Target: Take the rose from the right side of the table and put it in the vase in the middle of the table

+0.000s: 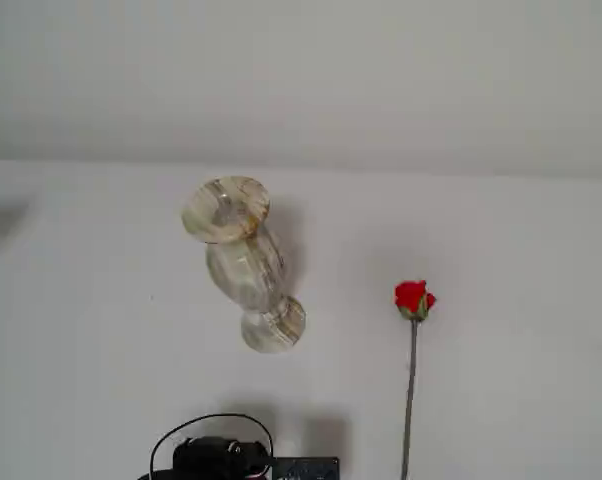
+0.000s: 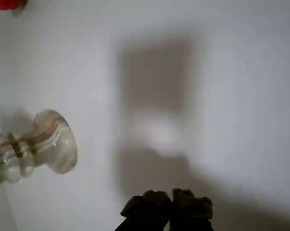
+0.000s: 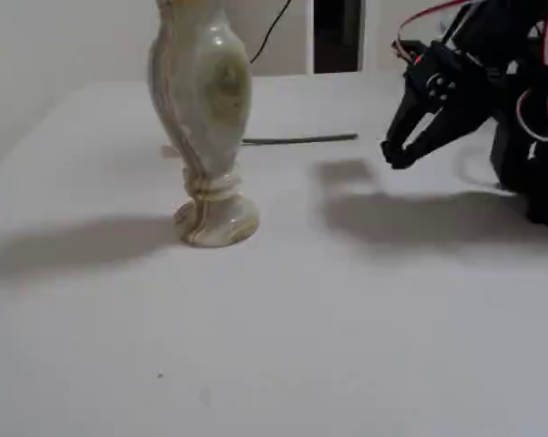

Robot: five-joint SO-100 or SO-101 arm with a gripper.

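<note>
The rose lies flat on the white table (image 1: 91, 390) at the right of a fixed view, red bloom (image 1: 413, 298) away from the camera and thin stem (image 1: 410, 400) running to the bottom edge. Its bloom (image 2: 7, 4) shows at the top left of the wrist view, and its stem (image 3: 301, 139) lies behind the vase in the side fixed view. The marbled vase (image 1: 243, 262) (image 3: 201, 109) stands upright mid-table; only its foot (image 2: 53, 142) shows in the wrist view. My gripper (image 3: 400, 157) (image 2: 168, 201) hovers above the table right of the vase, shut and holding nothing.
The arm's dark wrist end with a looped black cable (image 1: 216, 450) sits at the bottom edge of a fixed view. In the side fixed view the arm's body and red wires (image 3: 529, 109) fill the right edge. A wall rises behind the table.
</note>
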